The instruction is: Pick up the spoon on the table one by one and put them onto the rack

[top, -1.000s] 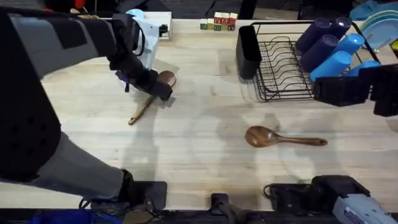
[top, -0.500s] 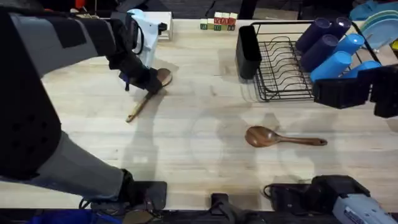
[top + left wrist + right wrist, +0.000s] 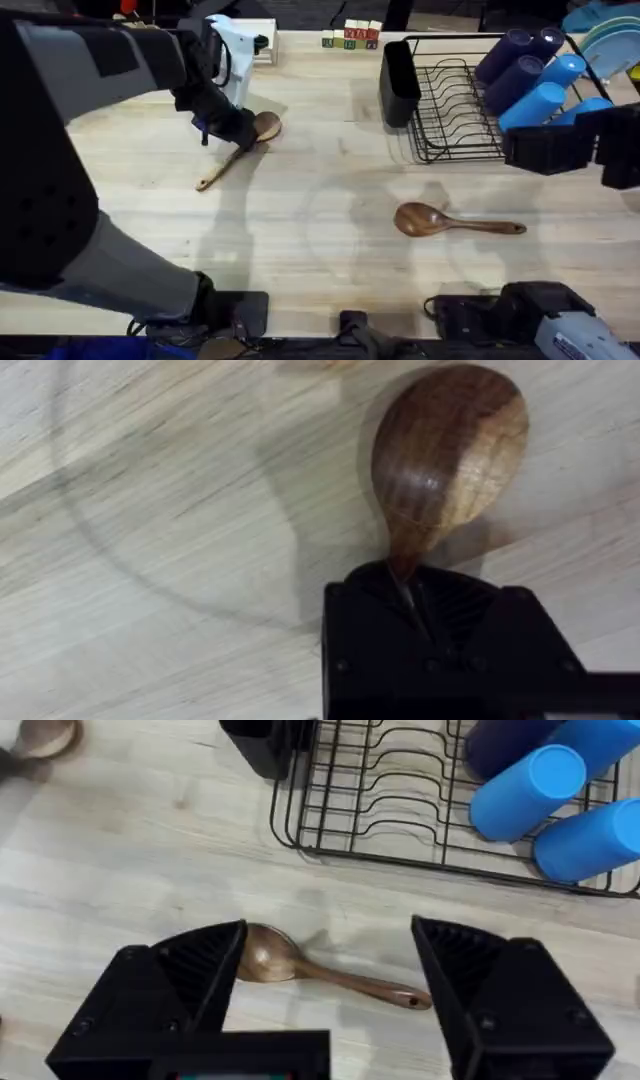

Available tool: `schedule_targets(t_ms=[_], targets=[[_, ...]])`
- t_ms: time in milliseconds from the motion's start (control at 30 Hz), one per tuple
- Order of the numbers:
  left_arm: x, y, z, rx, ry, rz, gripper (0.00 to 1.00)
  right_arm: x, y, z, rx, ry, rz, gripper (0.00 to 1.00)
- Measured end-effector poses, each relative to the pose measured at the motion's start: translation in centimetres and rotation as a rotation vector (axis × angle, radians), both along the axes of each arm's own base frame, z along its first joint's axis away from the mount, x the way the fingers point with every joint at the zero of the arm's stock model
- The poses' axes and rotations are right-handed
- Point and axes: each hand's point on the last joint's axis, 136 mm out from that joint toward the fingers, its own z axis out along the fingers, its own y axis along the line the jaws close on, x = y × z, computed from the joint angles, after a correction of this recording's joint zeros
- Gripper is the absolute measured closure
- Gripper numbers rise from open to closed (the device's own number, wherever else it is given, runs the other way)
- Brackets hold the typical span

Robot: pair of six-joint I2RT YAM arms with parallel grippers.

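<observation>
The light tan spoon (image 3: 263, 128) lies on the table (image 3: 330, 190) at the far left, its handle running toward the near left. My left gripper (image 3: 240, 132) is shut on its neck just below the bowl. The left wrist view shows the spoon's bowl (image 3: 450, 445) sticking out past the closed left gripper (image 3: 408, 582). The darker spoon (image 3: 455, 222) rests flat in the middle right, its bowl pointing left. My right gripper (image 3: 328, 935) hangs open above that darker spoon (image 3: 320, 970). The black wire rack (image 3: 455, 105) with its caddy (image 3: 398, 85) stands at the far right.
Several blue cups (image 3: 540, 80) lie over the rack's right end, with plates (image 3: 610, 40) behind them. A white stand (image 3: 238, 50) sits just beyond the left gripper. Small letter blocks (image 3: 352, 37) line the far edge.
My left gripper has closed in place on the tan spoon's neck. The spoon's handle end has swung a little to the left. The right arm and dark spoon have not moved.
</observation>
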Motion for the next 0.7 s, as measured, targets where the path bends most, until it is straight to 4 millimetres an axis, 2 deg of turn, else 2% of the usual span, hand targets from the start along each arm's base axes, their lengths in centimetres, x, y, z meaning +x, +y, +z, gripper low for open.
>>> schedule_targets(t_ms=[333,467,700], targets=[[0.6,-0.4,0.2,-0.032,0.019,0.053,0.959,0.0,0.0,0.0,0.0,0.0,0.0,0.005],[1.0,-1.4,0.7,-0.072,0.01,0.053,0.958,0.0,0.0,0.0,0.0,0.0,0.0,0.005],[1.5,-3.6,2.7,-0.099,-0.047,0.011,0.958,0.0,0.0,0.0,0.0,0.0,0.0,0.005]])
